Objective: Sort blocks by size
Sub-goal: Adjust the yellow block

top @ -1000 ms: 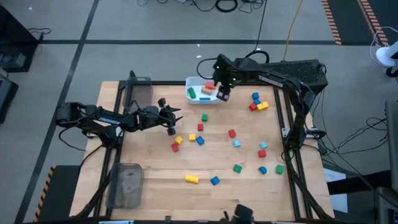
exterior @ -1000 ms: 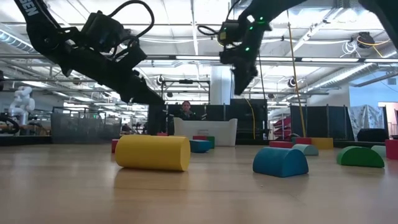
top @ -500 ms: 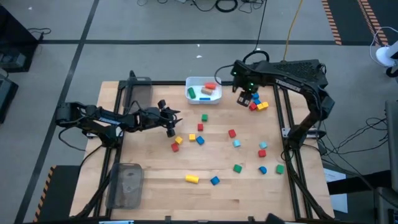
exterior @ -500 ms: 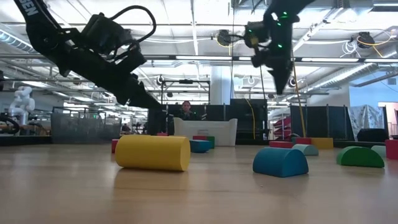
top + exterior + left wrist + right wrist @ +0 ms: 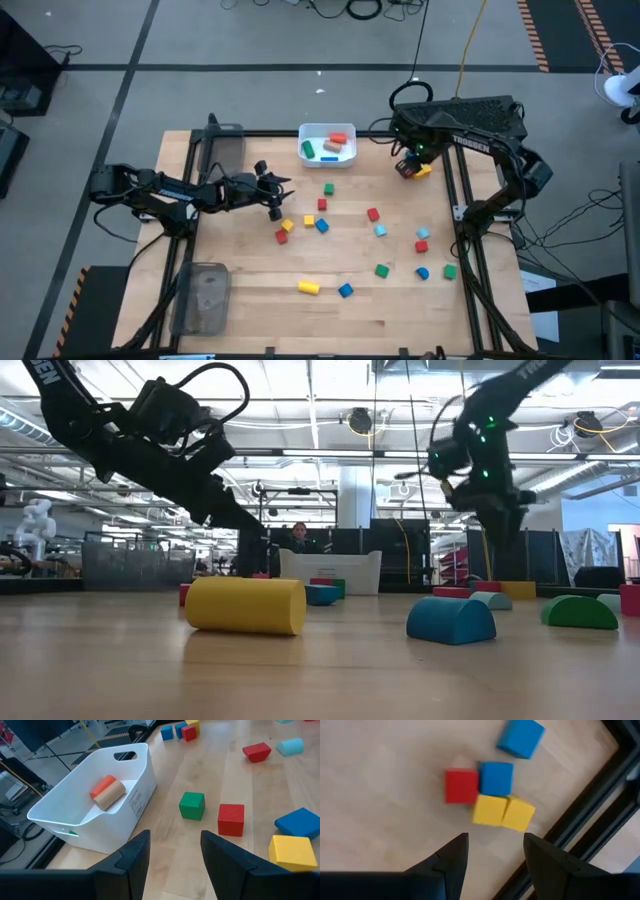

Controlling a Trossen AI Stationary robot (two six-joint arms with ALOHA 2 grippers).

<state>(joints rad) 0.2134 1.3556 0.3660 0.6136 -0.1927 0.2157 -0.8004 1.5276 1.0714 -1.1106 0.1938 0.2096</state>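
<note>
The blocks [image 5: 372,214] are small painted wooden pieces in red, blue, green and yellow, scattered over the pale, grained wooden table [image 5: 250,300]. Most are cubes. A yellow cylinder [image 5: 245,605] lies on its side near the front edge, with a blue half-round [image 5: 451,620] and a green half-round [image 5: 580,612] further along. Near the back right corner four cubes sit pressed together: a red cube [image 5: 461,785], a blue cube [image 5: 496,778] and two yellow ones [image 5: 503,812], with another blue cube [image 5: 520,738] just apart.

The white bin [image 5: 102,810], smooth plastic with a cut-out handle, stands at the back edge of the table. Inside it lies a tan cylinder with an orange-red piece beside it, and the high view also shows green and blue pieces there.

The right gripper [image 5: 492,857] hovers over the four-cube cluster, its dark fingers apart and empty. The left gripper [image 5: 172,855] hangs above the table's left half, aimed toward the bin, fingers likewise spread and holding nothing. Two clear grey trays [image 5: 226,143] lie along the left edge.
</note>
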